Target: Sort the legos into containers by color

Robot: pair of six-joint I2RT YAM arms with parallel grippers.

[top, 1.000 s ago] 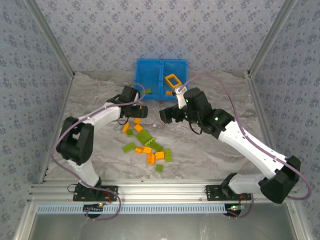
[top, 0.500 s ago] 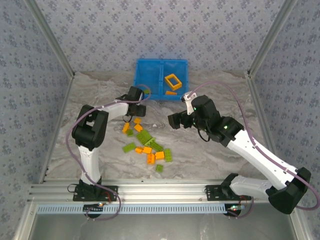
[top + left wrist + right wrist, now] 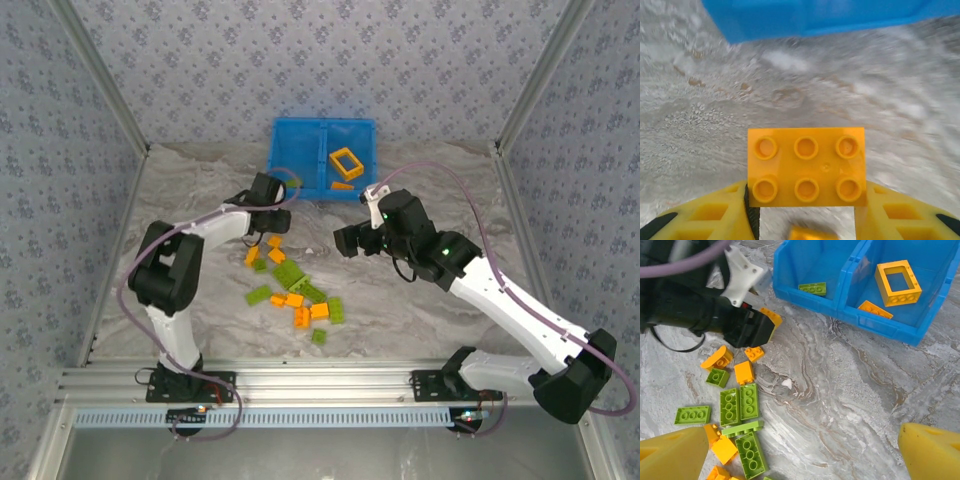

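My left gripper (image 3: 805, 210) is shut on an orange six-stud brick (image 3: 806, 166), held flat above the marble table just short of the blue bin (image 3: 790, 20). From above, that gripper (image 3: 281, 216) hangs by the bin's (image 3: 290, 135) front left corner. The left compartment holds a green brick (image 3: 813, 288). The right one holds the orange frame (image 3: 897, 282) and an orange brick (image 3: 875, 309). My right gripper (image 3: 802, 455) is open and holds nothing, above bare table right of the loose legos (image 3: 295, 290). Its yellow fingers (image 3: 672, 457) stand far apart.
Several orange and green bricks (image 3: 735, 405) lie scattered between the arms, toward the left arm. The left arm's black wrist (image 3: 700, 315) reaches across above the pile's far end. Patterned walls close in the table on three sides.
The right gripper has edged a little to the right. The left gripper, now shut on the orange brick, has edged a little toward the bin.
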